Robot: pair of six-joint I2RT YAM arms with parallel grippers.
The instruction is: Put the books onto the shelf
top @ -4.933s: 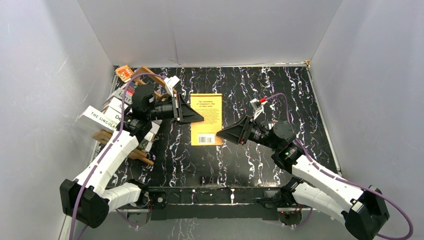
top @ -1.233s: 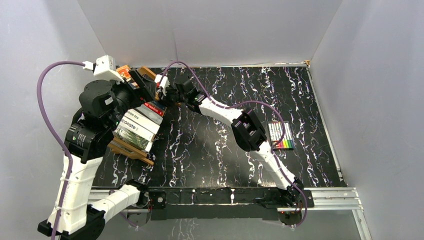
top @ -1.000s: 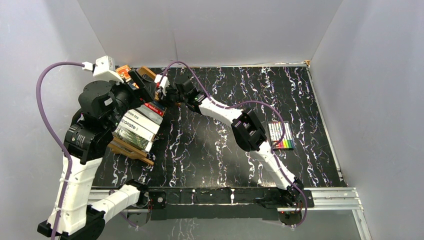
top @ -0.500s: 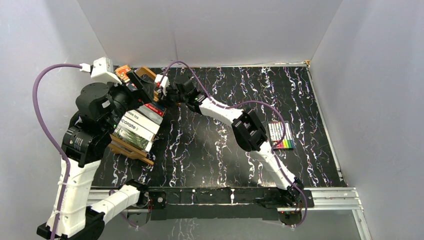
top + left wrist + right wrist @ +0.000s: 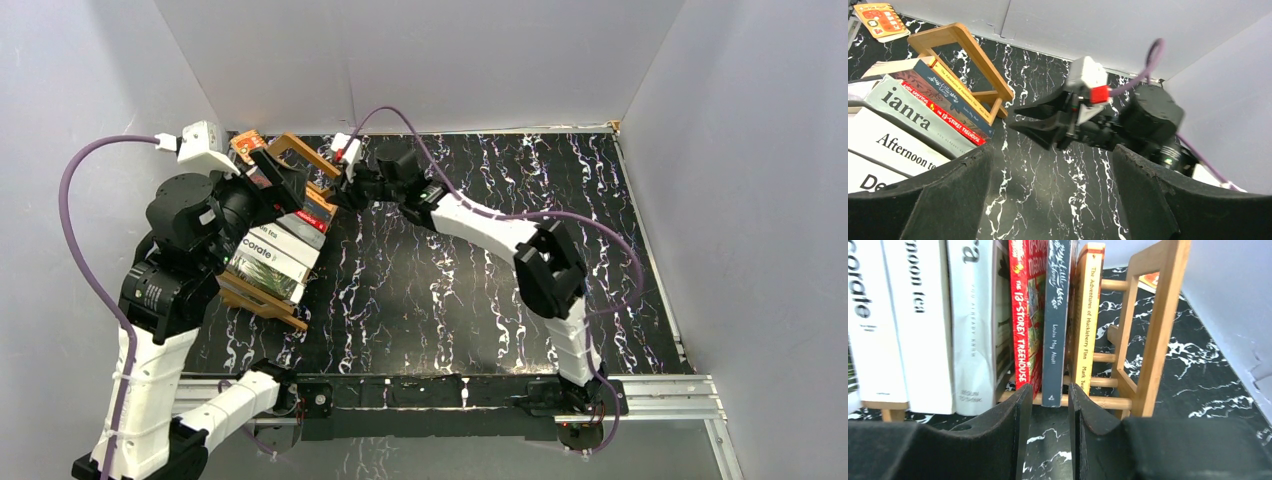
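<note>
Wooden slats and an open end frame: the shelf (image 5: pixel 300 158), over in the far-left corner of the bench, with the books (image 5: pixel 272 248) standing in it spine-out in a leaning row. Yellow Huckleberry Finn paperback (image 5: pixel 1087 325) at the end, right beside the frame (looks like the last one in, only a guess). Only a small orange book spotted lying on the bench in the top view, so probably near done.

Right gripper (image 5: pixel 1048 440): parted just a crack, empty, sitting just off the bottom ends of the red book (image 5: pixel 1025 315) and the grey book (image 5: pixel 1057 315). Left gripper (image 5: pixel 1048 200): spread wide, holding nothing, hovering above the row.

For doing this bit well: back straight out, away from the spines, no sideways swing, no lifting into the frame. Keep clear of the thin paperback, easy to tip. Leave the left gripper up there as a camera looking on, well clear of the row.
</note>
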